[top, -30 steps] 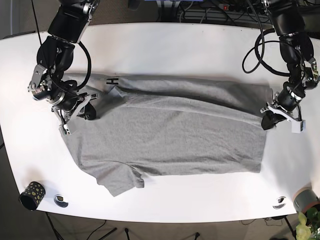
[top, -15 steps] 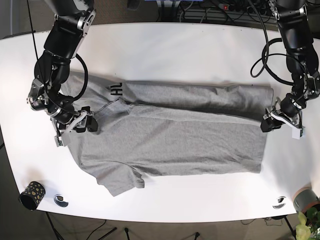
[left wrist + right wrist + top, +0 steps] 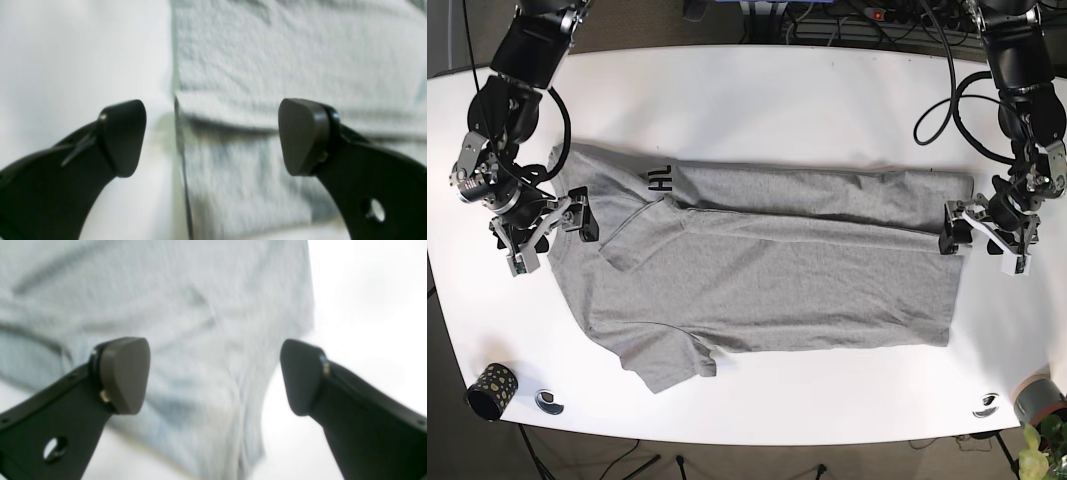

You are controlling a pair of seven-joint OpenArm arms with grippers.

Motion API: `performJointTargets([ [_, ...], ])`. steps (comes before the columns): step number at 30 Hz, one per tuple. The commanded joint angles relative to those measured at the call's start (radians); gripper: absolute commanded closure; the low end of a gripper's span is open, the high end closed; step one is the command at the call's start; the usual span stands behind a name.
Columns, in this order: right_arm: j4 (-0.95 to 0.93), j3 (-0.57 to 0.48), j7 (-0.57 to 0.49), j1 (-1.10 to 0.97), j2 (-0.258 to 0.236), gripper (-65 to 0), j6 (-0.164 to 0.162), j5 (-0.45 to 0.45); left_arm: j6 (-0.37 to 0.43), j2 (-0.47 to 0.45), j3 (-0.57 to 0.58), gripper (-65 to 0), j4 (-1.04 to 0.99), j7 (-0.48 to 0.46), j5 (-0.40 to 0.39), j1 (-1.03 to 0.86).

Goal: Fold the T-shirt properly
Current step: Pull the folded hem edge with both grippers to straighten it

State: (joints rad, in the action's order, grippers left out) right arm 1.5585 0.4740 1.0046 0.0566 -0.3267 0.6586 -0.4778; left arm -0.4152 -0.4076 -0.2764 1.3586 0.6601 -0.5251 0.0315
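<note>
On the white surface [image 3: 757,90], we see the grey T-shirt [image 3: 777,270] lying crosswise, collar end toward the base view's left, hem toward its right, with its far long side turned in as a narrow band. Over the last second both arms have drawn outward and back: the right end effector [image 3: 539,232], earlier down on the cloth near the collar, now sits at the shirt's left margin, and a small flap [image 3: 642,235] of fabric beside the collar lies doubled over as it already was before. The left end effector [image 3: 982,228] has shifted a little up the hem end. Both wrist views show the jaws spread wide, straddling the shirt's edge with nothing pinched between the pads, the left [image 3: 213,136] over the hem corner, the right [image 3: 215,376] over a rumpled margin.

We judge that the first lengthwise fold has been released and the arms are resetting for another grasp; the near sleeve [image 3: 667,365] remains spread out.

Printed in dark letters by the collar, the marking [image 3: 660,178] reads roughly "HL", turned sideways. No other writing is legible.
</note>
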Motion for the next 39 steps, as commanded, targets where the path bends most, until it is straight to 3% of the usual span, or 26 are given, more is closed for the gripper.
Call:
performJointTargets([
  [1, 0.059, 0.029, -0.023, -0.034, -0.033, -59.0, 0.007, -0.015, -0.011, -0.014, -0.007, -57.4, 0.075, -0.049, 0.035, -0.043],
  [6, 0.055, 0.127, -0.026, -0.12, -0.027, -59.0, 0.007, -0.014, -0.011, -0.011, -0.007, -57.4, 0.155, -0.173, 0.059, -0.186],
  [12, -0.03, 0.136, -0.051, -0.143, -0.035, -59.0, 0.016, -0.014, -0.007, -0.011, -0.008, -57.4, 0.157, -0.262, 0.059, -0.265],
  [20, -0.134, 0.133, -0.091, -0.157, -0.027, -59.0, 0.017, -0.017, -0.007, -0.011, -0.008, -57.4, 0.147, -0.285, 0.064, -0.29],
  [26, -0.163, 0.128, -0.092, -0.156, -0.013, -58.3, 0.019, -0.017, -0.007, -0.011, -0.008, -57.4, 0.095, -0.288, 0.135, -0.281],
  [28, -0.163, 0.128, -0.092, -0.156, -0.001, -55.0, 0.019, -0.015, -0.007, -0.011, -0.008, -57.4, 0.092, -0.299, 0.133, -0.273],
  [33, -0.163, 0.128, -0.092, -0.156, 0.01, -39.2, 0.019, -0.015, -0.007, -0.001, -0.008, -57.2, 0.068, -0.314, 0.138, -0.269],
  [39, -0.163, 0.084, -0.092, -0.156, 0.021, -27.9, 0.019, -0.015, -0.012, 0.0, -0.004, -56.0, 0.022, -0.314, 0.139, -0.233],
])
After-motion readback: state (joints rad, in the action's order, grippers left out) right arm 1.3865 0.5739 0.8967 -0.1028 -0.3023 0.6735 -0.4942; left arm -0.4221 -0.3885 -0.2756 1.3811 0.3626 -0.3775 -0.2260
